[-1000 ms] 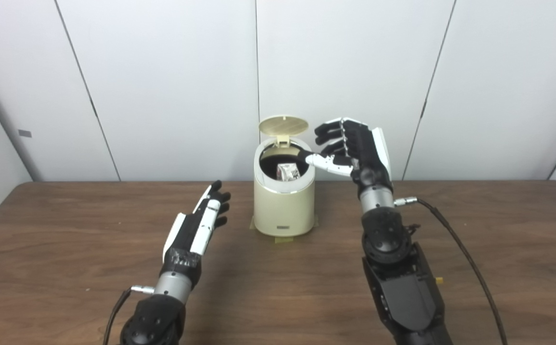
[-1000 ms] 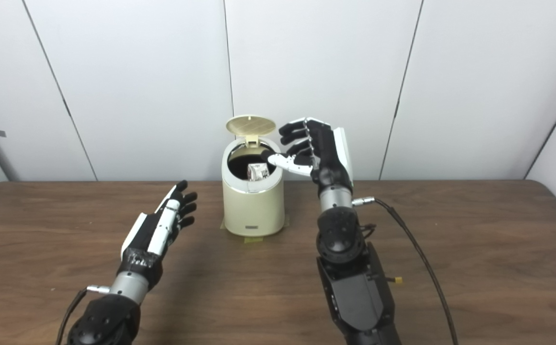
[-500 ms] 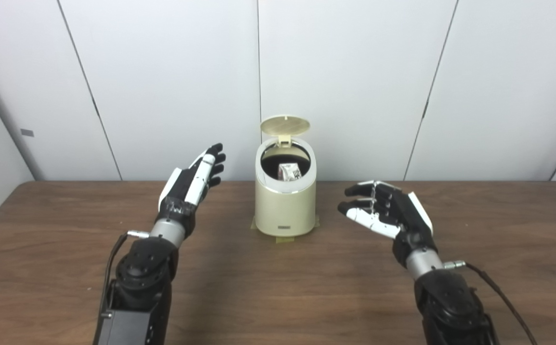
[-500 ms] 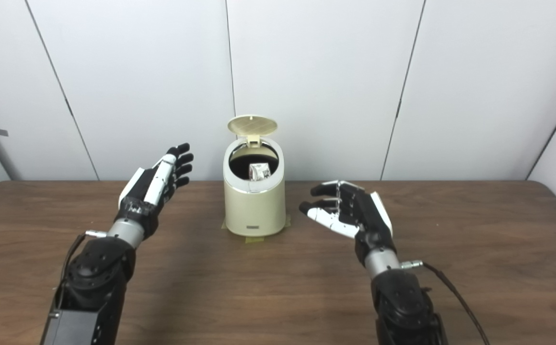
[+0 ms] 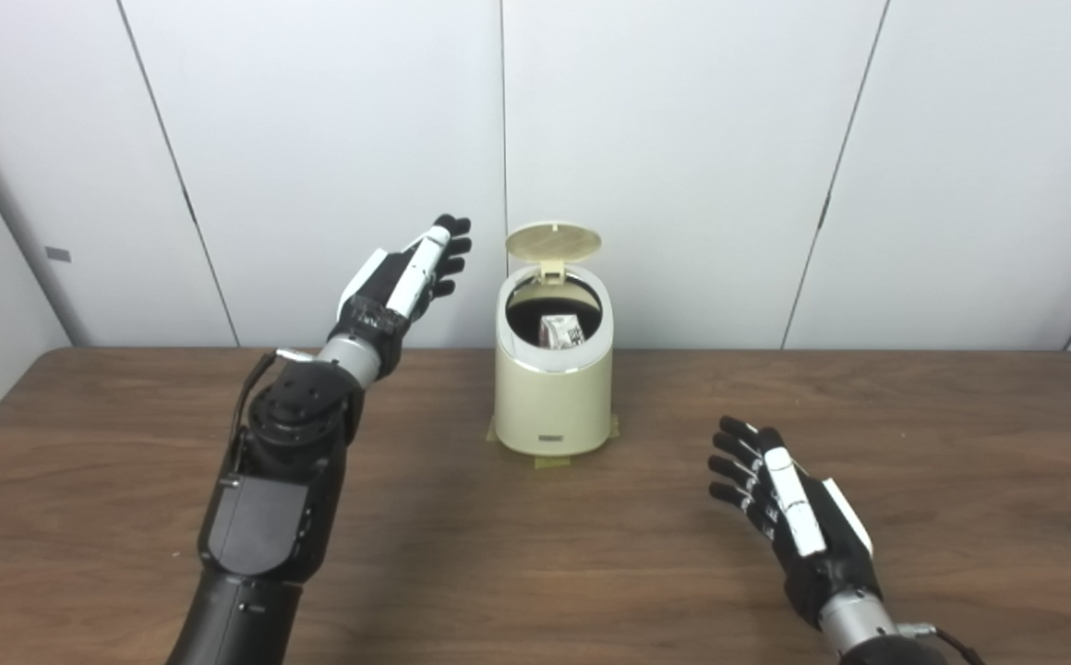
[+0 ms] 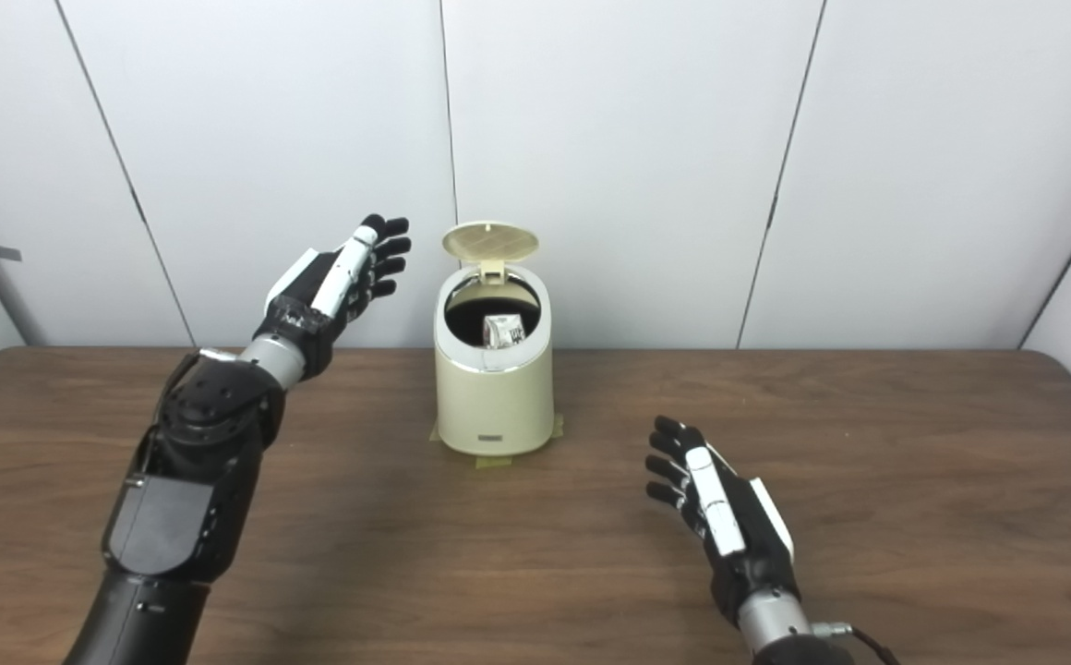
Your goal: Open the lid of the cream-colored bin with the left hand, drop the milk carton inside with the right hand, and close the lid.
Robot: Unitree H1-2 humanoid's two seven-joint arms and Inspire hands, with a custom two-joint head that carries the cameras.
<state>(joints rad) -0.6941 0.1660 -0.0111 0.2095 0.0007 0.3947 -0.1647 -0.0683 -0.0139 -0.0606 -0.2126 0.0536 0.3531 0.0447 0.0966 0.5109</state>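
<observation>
A bare test room or lab: plain white wall panels [image 5: 683,139] with dark seams close off the back, a wood-grain table [image 5: 535,554] stands against them, and the bin [image 5: 552,397] is taped to the tabletop

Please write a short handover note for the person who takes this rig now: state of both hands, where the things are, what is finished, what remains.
Left hand: open, empty, raised beside the bin's lid, not touching it.
Right hand: open, empty, low over the table, right of the bin and nearer the robot.
Cream-colored bin: upright on the table at the middle, lid standing open.
Milk carton: inside the bin, visible through the opening.
Done: lid opened, carton dropped in.
Left: close the lid.
</observation>
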